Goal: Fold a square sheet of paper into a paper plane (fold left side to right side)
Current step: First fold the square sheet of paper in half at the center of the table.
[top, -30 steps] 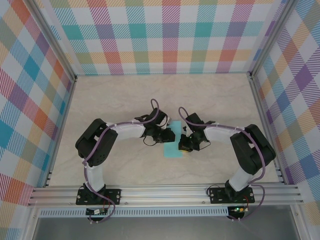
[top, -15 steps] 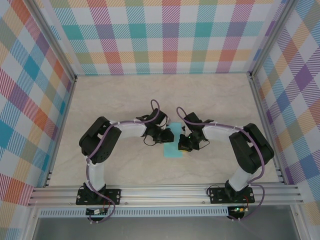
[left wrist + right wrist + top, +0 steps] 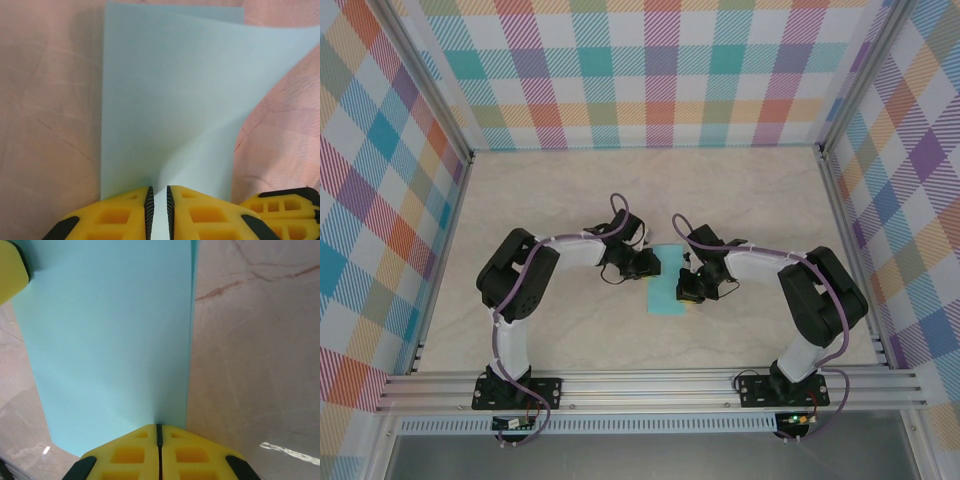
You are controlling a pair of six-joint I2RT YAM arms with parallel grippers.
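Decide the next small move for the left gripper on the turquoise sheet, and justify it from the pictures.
Probably lower the left gripper toward the table, laying the flap flat. It is part open over the square sheet of paper, whose upper layer bows up in a curve, while the right gripper, shut, sits at the doubled edge. The layers look aligned there.

Right gripper (image 3: 159,429), seen from its wrist: the two yellow fingers are pressed together, their tips meeting the near edge of a light turquoise sheet of paper (image 3: 110,330). The sheet's right edge is doubled. A second yellow finger (image 3: 11,270) touches its far left corner. Marbled table (image 3: 250,365) lies alongside.
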